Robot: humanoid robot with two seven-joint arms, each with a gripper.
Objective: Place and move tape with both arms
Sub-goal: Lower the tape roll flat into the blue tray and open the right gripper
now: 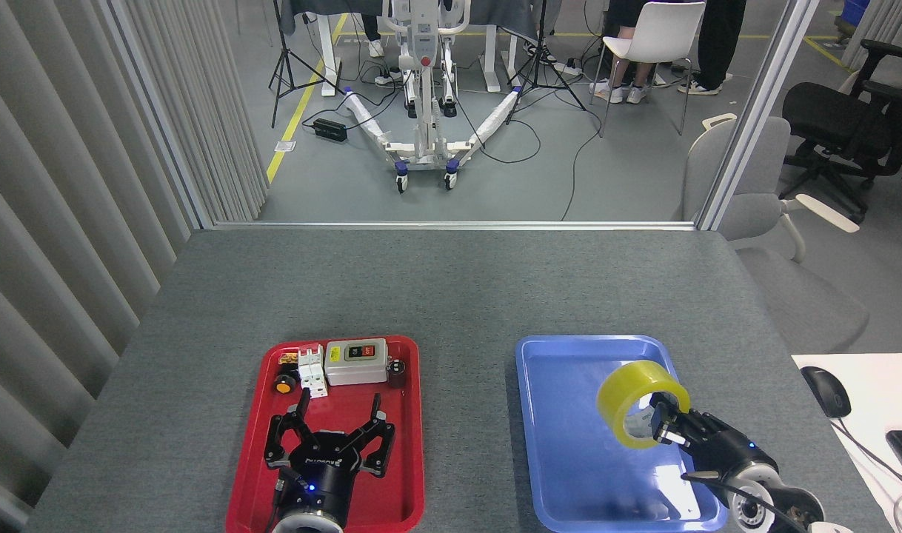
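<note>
ROBOTIQ, upside down, on left gripper (331, 437); other labels too small.

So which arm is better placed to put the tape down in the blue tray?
The right. Its gripper already holds the tape above the blue tray, while the left gripper is open over the red tray.

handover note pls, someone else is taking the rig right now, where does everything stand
Right end effector: shut on the tape, a finger through its core, roll held on edge over the right part of the blue tray.
Left end effector: open, empty, over the red tray.
Red tray's far end holds a switch box, a white breaker and an orange knob.
Done: tape gripped, brought over the blue tray.
Left: set it down, release.
</note>
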